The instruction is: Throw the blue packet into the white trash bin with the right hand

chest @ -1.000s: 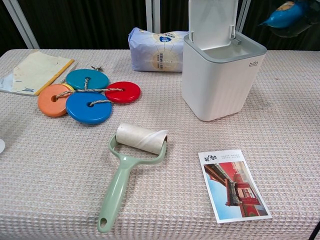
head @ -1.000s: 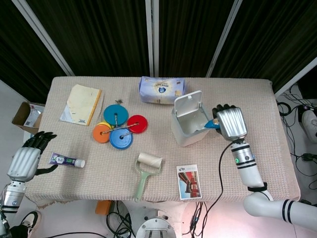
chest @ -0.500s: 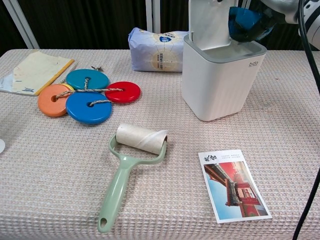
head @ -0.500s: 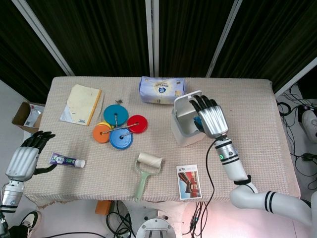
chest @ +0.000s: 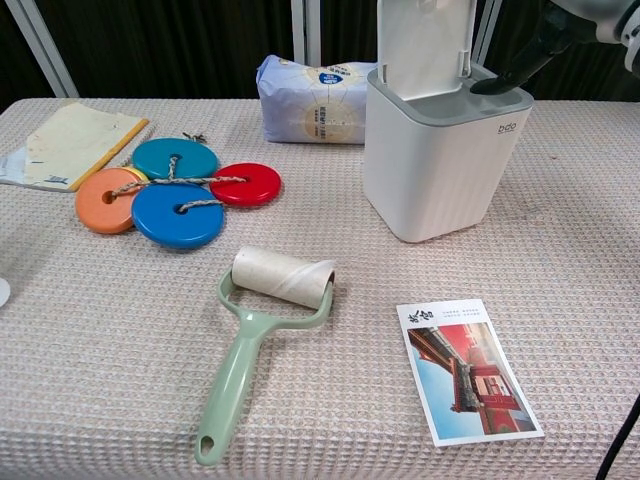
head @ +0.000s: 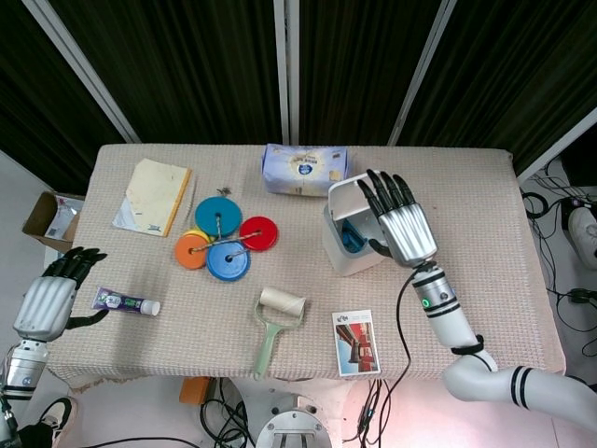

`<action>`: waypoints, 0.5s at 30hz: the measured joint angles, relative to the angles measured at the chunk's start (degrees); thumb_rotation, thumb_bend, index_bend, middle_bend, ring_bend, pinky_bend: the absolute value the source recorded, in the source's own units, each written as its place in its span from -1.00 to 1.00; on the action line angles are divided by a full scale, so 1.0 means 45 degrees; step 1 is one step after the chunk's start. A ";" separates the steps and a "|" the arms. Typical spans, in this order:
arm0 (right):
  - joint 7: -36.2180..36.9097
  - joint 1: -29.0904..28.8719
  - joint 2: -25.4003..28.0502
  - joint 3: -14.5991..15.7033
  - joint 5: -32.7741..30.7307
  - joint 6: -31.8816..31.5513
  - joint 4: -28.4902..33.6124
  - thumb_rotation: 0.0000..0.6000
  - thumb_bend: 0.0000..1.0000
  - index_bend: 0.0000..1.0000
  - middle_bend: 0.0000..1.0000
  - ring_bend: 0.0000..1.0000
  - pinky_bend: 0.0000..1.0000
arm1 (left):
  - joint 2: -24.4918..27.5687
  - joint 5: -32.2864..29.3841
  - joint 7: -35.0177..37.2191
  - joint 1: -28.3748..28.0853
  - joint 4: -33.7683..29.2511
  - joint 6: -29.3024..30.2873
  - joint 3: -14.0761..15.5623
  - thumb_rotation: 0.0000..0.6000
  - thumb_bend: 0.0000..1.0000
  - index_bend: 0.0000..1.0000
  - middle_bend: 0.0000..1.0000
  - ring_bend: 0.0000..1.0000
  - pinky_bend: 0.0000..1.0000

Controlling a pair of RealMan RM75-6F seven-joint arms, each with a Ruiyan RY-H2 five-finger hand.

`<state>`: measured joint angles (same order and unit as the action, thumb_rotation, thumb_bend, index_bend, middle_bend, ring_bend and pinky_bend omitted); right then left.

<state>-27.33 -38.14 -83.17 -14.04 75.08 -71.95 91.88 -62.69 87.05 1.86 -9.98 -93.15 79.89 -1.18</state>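
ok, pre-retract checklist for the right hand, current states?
1. Blue packet inside the white bin: ok.
2. Right hand empty, fingers spread above the opening: ok.
3. Bin upright, lid raised: ok.
4. Fingers clear of the bin rim: cannot tell, one fingertip sits close to it in the chest view.
5. Left hand off the table edge, beside the tube, holding nothing: ok.

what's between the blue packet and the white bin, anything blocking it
Nothing visible does. The blue packet already lies inside the white bin, whose lid stands open. The right hand hovers over the opening with fingers spread, holding nothing.
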 measured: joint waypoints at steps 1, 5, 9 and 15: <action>-0.0005 0.0133 0.0097 0.0103 0.0123 -0.0163 0.0113 1.00 -0.87 -1.00 -1.00 -1.00 -0.82 | 0.0009 -0.0008 0.0011 0.0008 -0.0002 0.0015 -0.0006 1.00 -0.95 -0.63 -0.73 -0.83 -0.55; -0.0185 0.1131 0.0720 0.0891 0.0538 -0.1021 0.0754 1.00 -0.84 -1.00 -1.00 -1.00 -0.92 | 0.0035 -0.0010 0.0063 0.0037 -0.0001 0.0082 -0.0018 1.00 -0.95 -0.63 -0.73 -0.83 -0.55; -0.0378 0.2526 0.1463 0.1974 0.0834 -0.2048 0.1349 1.00 -0.84 -1.00 -1.00 -1.00 -0.98 | 0.0055 0.0014 0.0091 0.0078 -0.0001 0.0200 -0.0035 1.00 -0.95 -0.63 -0.73 -0.83 -0.55; 0.0494 0.5060 0.2164 0.3404 0.1119 -0.4064 0.1436 1.00 -0.84 -1.00 -1.00 -1.00 -1.00 | 0.0069 -0.0012 0.0052 0.0125 -0.0018 0.0307 -0.0082 1.00 -0.95 -0.63 -0.73 -0.83 -0.55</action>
<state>-25.11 -15.37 -73.43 1.27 80.11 -90.24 98.34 -62.38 87.00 2.10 -9.42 -93.23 81.27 -1.55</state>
